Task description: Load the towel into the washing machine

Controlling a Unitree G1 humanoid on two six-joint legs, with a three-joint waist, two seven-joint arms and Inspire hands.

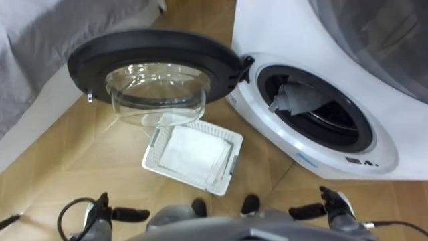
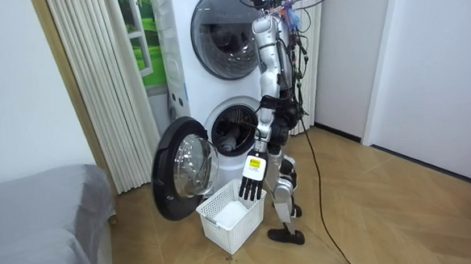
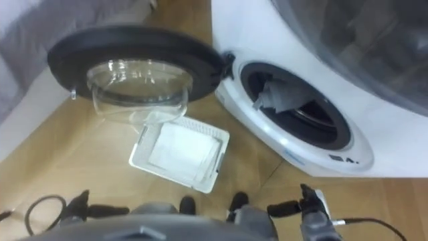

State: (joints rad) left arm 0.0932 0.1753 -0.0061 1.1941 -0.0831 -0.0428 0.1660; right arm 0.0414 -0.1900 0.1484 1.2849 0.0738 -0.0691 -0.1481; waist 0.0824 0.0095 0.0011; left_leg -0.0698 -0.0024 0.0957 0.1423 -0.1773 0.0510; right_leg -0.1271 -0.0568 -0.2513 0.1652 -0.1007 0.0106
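We see the grey towel (image 1: 299,98) lying in the drum of the washing machine (image 1: 281,40), bunched at the upper left of the round opening, with the door (image 1: 157,84) swung wide. Our left hand (image 1: 101,213) and right hand (image 1: 334,204) hang low and empty, fingers loosely straight. The white basket (image 1: 155,155) sits on the floor just beside the door.

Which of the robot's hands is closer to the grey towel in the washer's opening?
Right. The right hand hangs in front of the washing machine, on the same side as the grey towel; the left hand hangs farther off, by the white basket.
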